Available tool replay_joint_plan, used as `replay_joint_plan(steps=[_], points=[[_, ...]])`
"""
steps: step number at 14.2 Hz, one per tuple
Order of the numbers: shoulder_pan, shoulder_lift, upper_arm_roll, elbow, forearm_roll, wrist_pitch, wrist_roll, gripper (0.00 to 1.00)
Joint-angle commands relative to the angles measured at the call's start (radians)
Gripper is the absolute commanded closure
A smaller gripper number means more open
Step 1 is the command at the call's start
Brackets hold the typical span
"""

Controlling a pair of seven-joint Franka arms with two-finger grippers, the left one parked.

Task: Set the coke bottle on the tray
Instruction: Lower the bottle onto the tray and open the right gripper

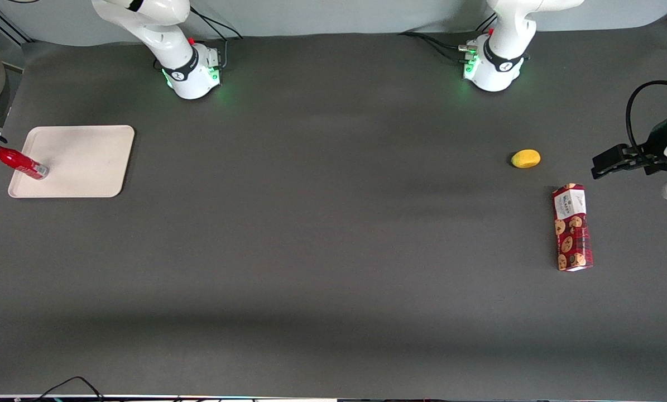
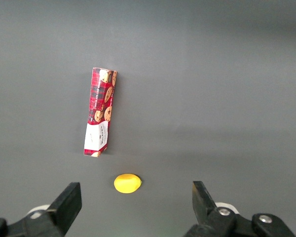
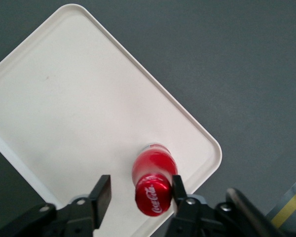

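One coke bottle (image 1: 17, 161), one tray (image 1: 82, 159), one cookie box (image 1: 572, 227) and one small yellow fruit-like object (image 1: 526, 158) lie on the dark table (image 1: 333, 251). The bottle stands with its silvery base on the tray, near the tray edge at the working arm's end of the table. In the front view its long axis looks slanted, the red cap pointing up and outward past that edge while the base sits inside the rim; the slant may be partly the camera's angle, and I cannot tell how far it truly leans.

My gripper (image 3: 138, 195) hangs just above the bottle, over that same end of the tray. Seen from my wrist, the red cap (image 3: 153, 194) points almost straight at the lens, so the bottle's length runs nearly along my line of sight. My fingers are spread: one finger (image 3: 101, 191) stands clear of the bottle, and the other (image 3: 177, 186) sits close against the cap's side. Whether that finger touches the cap I cannot tell.

The cookie box and the yellow object lie well apart from the tray, toward the parked arm's end of the table, the yellow one farther from the front camera than the box.
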Motion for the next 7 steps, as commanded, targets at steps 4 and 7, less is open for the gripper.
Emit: replay_joint_plan(steps=[4,7], points=[[0.024,-0.016,0.001,0.061,-0.012,-0.115,0.063,0.04],[0.071,-0.103,0.029,0.105,-0.165,-0.184,0.263,0.04]])
